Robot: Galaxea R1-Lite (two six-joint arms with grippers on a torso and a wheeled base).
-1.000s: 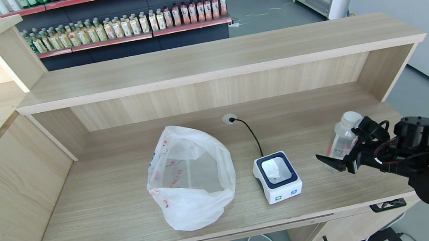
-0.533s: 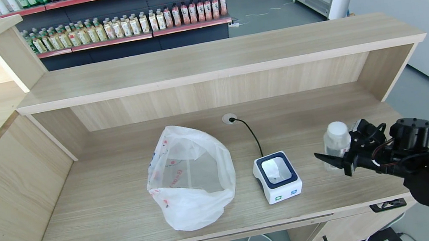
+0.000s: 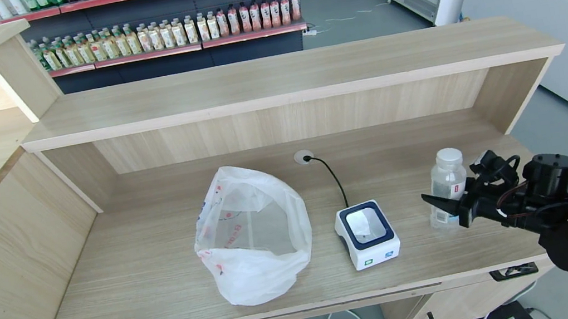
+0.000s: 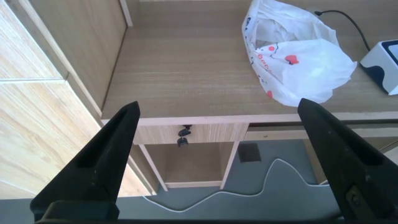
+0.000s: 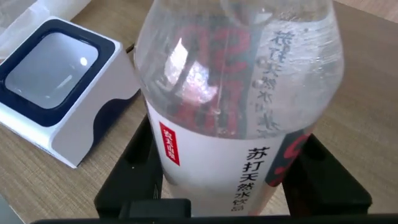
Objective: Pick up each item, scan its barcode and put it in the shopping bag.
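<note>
Bottle (image 3: 447,187): was held upright on desk (image 3: 136,260), right of scanner (image 3: 366,232), clamped in right gripper (image 3: 451,203); left gripper (image 4: 217,109) was spread apart.

Right arm (image 3: 553,172), lower right of frame: grey boxy link, silver-grey rounded elbow housing with black trim, black cylindrical wrist joint. Thin red and white cables loop at the wrist. Right gripper (image 3: 450,188) matte black with long pointed fingers (image 3: 440,204). Left gripper (image 4: 217,104): two black wedge-shaped fingers (image 4: 99,168) at the frame's lower corners, plain, no markings.
</note>
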